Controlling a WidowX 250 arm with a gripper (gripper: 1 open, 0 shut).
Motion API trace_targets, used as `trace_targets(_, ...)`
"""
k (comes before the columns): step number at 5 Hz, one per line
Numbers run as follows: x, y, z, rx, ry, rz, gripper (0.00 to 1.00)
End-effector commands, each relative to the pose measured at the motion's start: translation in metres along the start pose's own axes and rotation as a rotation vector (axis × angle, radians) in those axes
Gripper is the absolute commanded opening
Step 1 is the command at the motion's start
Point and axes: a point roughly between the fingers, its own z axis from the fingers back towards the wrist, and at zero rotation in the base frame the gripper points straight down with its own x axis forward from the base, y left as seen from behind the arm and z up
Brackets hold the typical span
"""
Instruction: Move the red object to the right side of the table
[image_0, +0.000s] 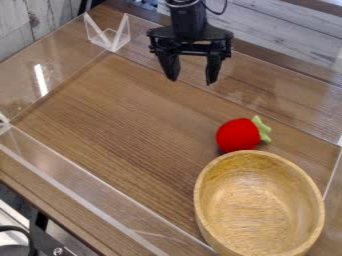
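The wood-grain desk has low clear walls along its edges. The gripper, released with its fingers spread, hangs over the desk's far part; its arm is cut off by the top border. The red object lies near the right edge, just beyond the wooden bowl at the near right corner. Bare desk stretches left of both.

Table with red object, bowl
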Motion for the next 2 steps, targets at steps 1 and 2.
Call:
trace_targets(1,0.0076,0.0053,0.0140,0.012,-0.040,0.034,1.00)
trace_targets(2,0.0044,0.0144,0.0131,0.031,-0.025,0.077,0.00)
